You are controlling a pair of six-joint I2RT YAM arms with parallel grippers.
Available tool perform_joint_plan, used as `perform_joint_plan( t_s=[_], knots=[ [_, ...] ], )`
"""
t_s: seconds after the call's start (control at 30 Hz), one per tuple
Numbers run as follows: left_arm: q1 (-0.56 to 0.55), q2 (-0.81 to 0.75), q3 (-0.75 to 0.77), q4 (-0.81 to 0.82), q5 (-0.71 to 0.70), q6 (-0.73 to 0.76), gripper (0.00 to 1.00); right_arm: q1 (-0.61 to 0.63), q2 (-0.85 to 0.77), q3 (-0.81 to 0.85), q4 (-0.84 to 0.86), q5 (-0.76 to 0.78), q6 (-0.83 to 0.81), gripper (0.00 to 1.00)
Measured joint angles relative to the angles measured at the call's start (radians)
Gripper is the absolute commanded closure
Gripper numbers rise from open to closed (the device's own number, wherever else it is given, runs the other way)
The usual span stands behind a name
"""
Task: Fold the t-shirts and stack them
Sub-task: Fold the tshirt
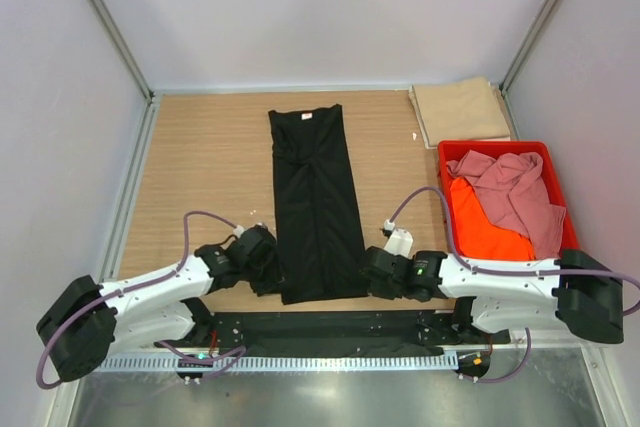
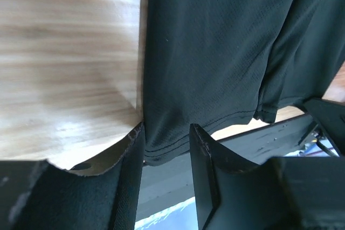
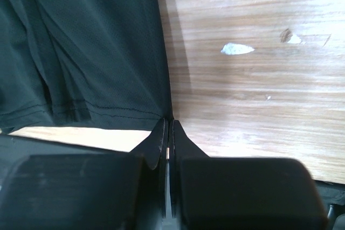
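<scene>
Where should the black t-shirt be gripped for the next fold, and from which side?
Grip the black t-shirt at its two near hem corners, coming in low from the left and right sides. It lies flat as a long narrow strip, so only edges offer a pinch. The left gripper stands open around the left corner; the right gripper appears shut on the right one.
</scene>
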Motion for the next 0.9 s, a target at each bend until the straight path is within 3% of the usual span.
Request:
perform_joint_plan(
  t_s=[0.37, 0.9],
  knots=[
    [-0.183, 0.037, 0.1, -0.201, -0.217, -0.071, 0.6, 0.05, -0.044, -0.005, 0.0, 0.006, 0.045, 0.99],
    [-0.279, -0.002, 0.071, -0.23, -0.232, -0.177, 0.69, 0.098, -0.015, -0.005, 0.01, 0.018, 0.077, 0.99]
  ],
)
